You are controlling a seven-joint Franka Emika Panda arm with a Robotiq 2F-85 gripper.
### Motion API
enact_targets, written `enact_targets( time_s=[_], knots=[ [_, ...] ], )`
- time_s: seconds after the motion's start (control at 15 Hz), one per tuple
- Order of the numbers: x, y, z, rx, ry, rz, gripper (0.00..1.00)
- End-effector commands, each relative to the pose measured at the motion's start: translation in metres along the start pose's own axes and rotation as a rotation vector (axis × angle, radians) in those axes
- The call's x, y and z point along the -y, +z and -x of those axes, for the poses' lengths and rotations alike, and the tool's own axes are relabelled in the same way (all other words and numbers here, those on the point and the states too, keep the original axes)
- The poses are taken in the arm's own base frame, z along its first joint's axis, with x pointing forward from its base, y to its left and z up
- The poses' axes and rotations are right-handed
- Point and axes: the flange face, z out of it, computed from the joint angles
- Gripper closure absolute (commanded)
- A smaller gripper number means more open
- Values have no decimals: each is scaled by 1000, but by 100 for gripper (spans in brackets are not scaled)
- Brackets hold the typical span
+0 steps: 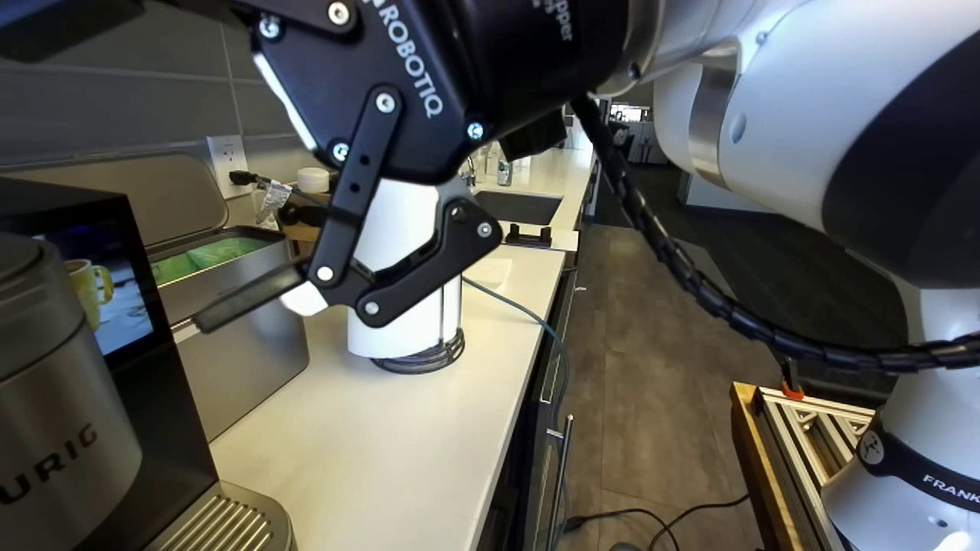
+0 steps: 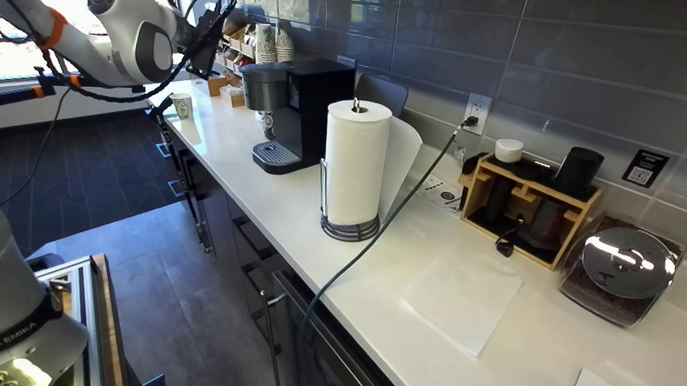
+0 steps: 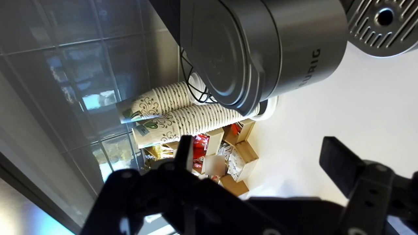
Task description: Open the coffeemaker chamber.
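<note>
The coffeemaker [image 2: 324, 108] stands upright on the counter, a black body with a grey rounded brewing head. Its head [image 1: 53, 436] fills the lower left in an exterior view. In the wrist view the grey chamber lid [image 3: 218, 55] lies flush on the head [image 3: 303, 42], shut, with its front lip [image 3: 256, 85] showing. My gripper [image 3: 258, 147] is open, with nothing between its fingers. In an exterior view the gripper [image 2: 201, 65] hangs in the air beside the head, apart from it. The fingers do not touch the lid in the wrist view.
A paper towel roll [image 2: 356, 164] stands beside the coffeemaker, and a grey metal bin [image 1: 253, 352] stands behind it. Stacked paper cups [image 3: 196, 120] and small wooden boxes [image 3: 246, 151] sit beyond it. A paper cup [image 2: 181, 106] stands near the counter edge. A tiled wall [image 2: 460, 47] backs the counter.
</note>
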Motion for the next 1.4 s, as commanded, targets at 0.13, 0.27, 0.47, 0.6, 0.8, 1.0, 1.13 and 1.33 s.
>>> enact_targets(
  time_s=[0.13, 0.27, 0.47, 0.6, 0.8, 1.0, 1.13, 1.33],
  knots=[
    [-1, 0, 16, 19, 9, 75, 0],
    [0, -2, 27, 40, 18, 147, 0],
    [9, 2, 26, 55, 20, 197, 0],
    [16, 5, 16, 48, 4, 206, 0],
    [24, 10, 0, 17, -32, 192, 0],
    [31, 15, -10, -1, -66, 180, 0],
    [33, 19, -11, 2, -75, 201, 0],
    [38, 27, -14, 17, -98, 241, 0]
  ],
)
